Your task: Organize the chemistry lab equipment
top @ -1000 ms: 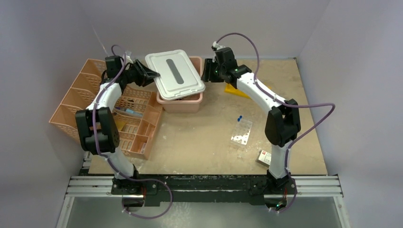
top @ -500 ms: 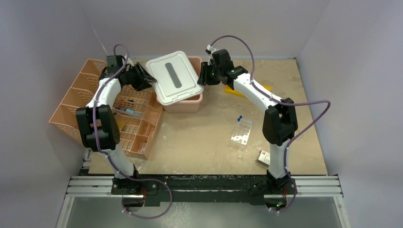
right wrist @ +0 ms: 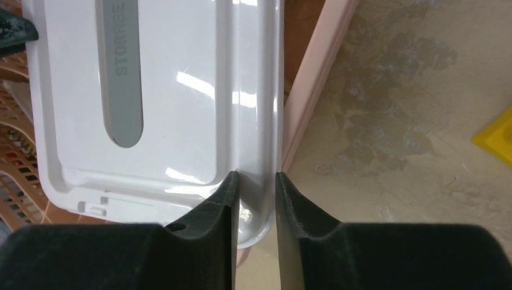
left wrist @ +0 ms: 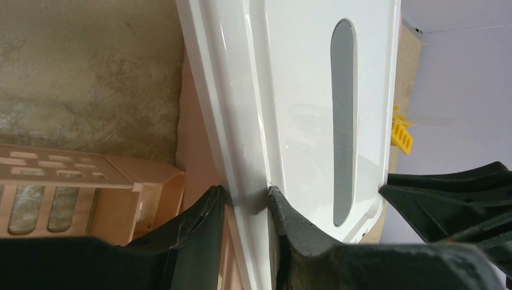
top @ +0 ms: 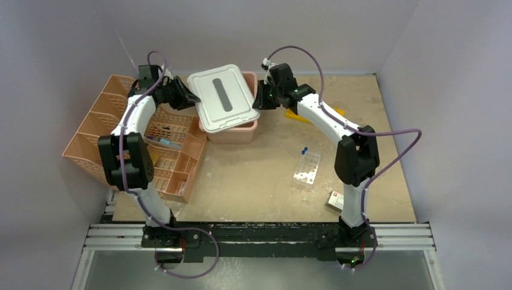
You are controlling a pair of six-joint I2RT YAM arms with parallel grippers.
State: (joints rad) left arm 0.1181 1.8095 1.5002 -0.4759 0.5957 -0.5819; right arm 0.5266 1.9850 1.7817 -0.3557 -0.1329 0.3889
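Note:
A white lid (top: 222,96) lies skewed over the pink tub (top: 232,134). My left gripper (top: 192,98) is shut on the lid's left rim, which shows in the left wrist view (left wrist: 244,202). My right gripper (top: 256,101) is shut on the lid's right rim, which shows in the right wrist view (right wrist: 255,181). The yellow holed tube rack (top: 300,115) lies partly under the right arm. A blue-capped vial (top: 305,149) and a clear packet (top: 307,168) lie on the table at centre right.
The peach mesh organizer (top: 121,121) stands at the left, touching the tub, with small items in its compartments. A small red and white box (top: 336,200) lies by the right arm's base. Walls close in the back and both sides.
The lid has shifted slightly and turned a little over the tub. Both grippers have moved with it, the right one a little towards the front.

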